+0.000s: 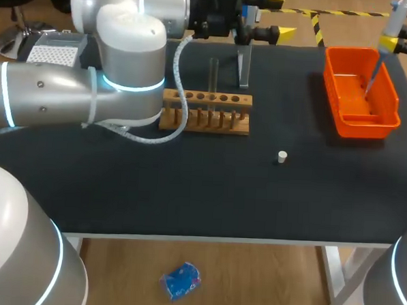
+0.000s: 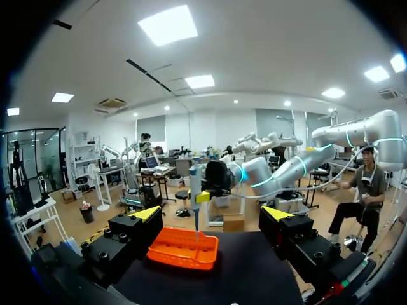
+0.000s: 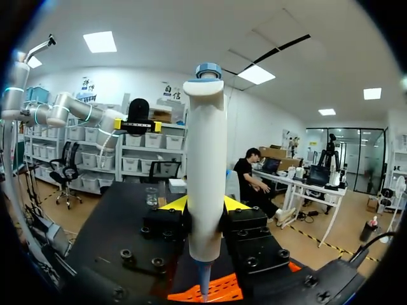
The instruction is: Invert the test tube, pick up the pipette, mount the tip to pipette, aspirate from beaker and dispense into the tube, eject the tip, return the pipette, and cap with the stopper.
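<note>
Clamping pipette (image 3: 206, 171) in right gripper (image 3: 205, 207) over orange bin (image 1: 331, 91), desk's far right corner. Gaping open with left gripper (image 2: 211, 215).

Bright, even light falls from ceiling panels overhead. The matte black table (image 1: 188, 193) soaks it up; shadows at the wooden rack (image 1: 205, 118) and inside the orange bin (image 1: 330, 84) are faint and soft. The white pipette (image 3: 205, 171) and the left arm's grey shell (image 1: 130, 53), upper left, carry pale highlights.

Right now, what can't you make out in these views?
Beaker: head view, not seen, probably behind left arm; right wrist view, too small for level.
Test tube: head view, contents too small to see.
Tip box: head view, partly covered by left arm.
</note>
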You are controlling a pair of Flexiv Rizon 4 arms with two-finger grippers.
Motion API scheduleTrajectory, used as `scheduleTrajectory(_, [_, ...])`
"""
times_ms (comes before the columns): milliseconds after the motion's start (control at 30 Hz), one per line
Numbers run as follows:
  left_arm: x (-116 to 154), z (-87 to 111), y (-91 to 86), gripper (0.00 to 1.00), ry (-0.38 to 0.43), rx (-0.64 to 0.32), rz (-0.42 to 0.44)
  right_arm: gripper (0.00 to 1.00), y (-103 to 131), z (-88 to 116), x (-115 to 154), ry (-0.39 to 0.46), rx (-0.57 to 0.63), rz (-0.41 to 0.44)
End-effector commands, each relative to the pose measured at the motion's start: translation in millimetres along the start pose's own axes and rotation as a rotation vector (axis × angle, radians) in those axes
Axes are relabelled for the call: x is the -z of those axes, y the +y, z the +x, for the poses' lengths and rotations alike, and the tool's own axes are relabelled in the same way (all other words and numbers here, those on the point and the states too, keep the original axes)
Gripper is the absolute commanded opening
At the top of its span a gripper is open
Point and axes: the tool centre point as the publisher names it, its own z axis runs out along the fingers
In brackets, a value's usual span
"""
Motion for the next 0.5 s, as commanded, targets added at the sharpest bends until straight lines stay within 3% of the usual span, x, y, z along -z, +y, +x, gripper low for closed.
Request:
scheduleTrajectory(33, [-12.6, -6.1, -0.2, 1.0, -0.001, 0.002, -0.006, 0.0, -10.6, -24.1, -2.5, 0.066, 0.001, -0.021])
scheduleTrajectory(233, [-17.2, -9.4, 3.5, 1.0, -0.006, 0.011, -0.018, 0.0, -15.3, -35.5, -4.6, 0.076, -0.01, -0.05])
scheduleTrajectory(500, [-20.3, -9.3, 1.6, 1.0, 0.005, 0.0, -0.026, 0.0, -10.8, -35.7, -2.3, 0.073, -0.008, -0.069])
